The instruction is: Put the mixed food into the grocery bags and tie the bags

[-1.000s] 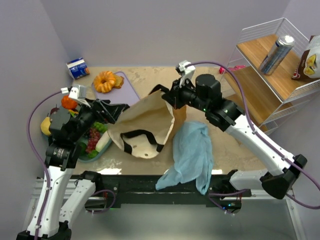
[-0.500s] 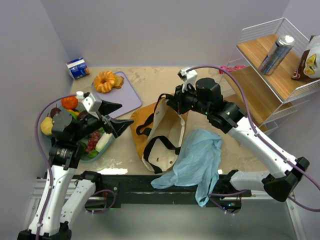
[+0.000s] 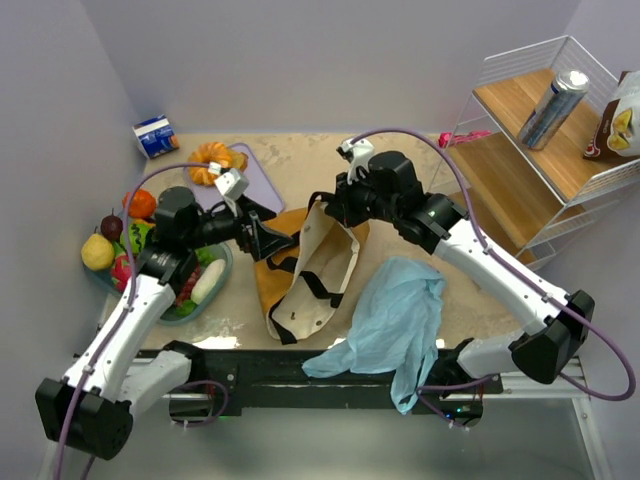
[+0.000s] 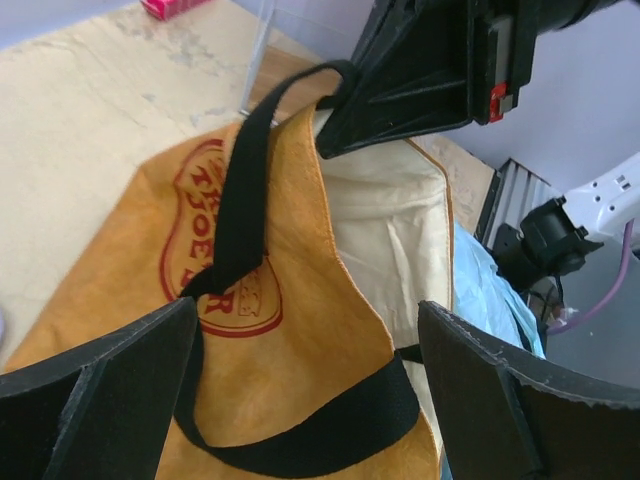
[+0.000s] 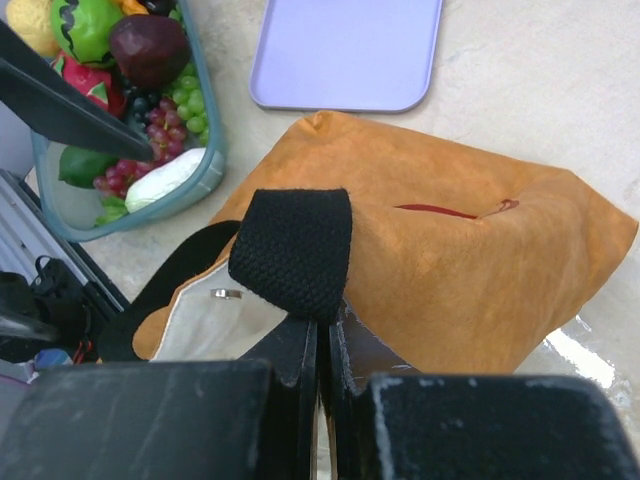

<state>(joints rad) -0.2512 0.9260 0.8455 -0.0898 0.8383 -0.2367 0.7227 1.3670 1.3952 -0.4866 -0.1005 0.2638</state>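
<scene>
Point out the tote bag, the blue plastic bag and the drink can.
tote bag (image 3: 332,258): top view, on its cream inner lining.
blue plastic bag (image 3: 385,320): top view, on the middle of the crumpled plastic.
drink can (image 3: 552,108): top view, on its silver side.

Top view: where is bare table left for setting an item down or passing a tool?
Free: the back strip of table between board and shelf; the patch right of the blue bag, in front of the shelf. Crowded: centre, where left tool and right tool meet at the tote; left, around the tub.
</scene>
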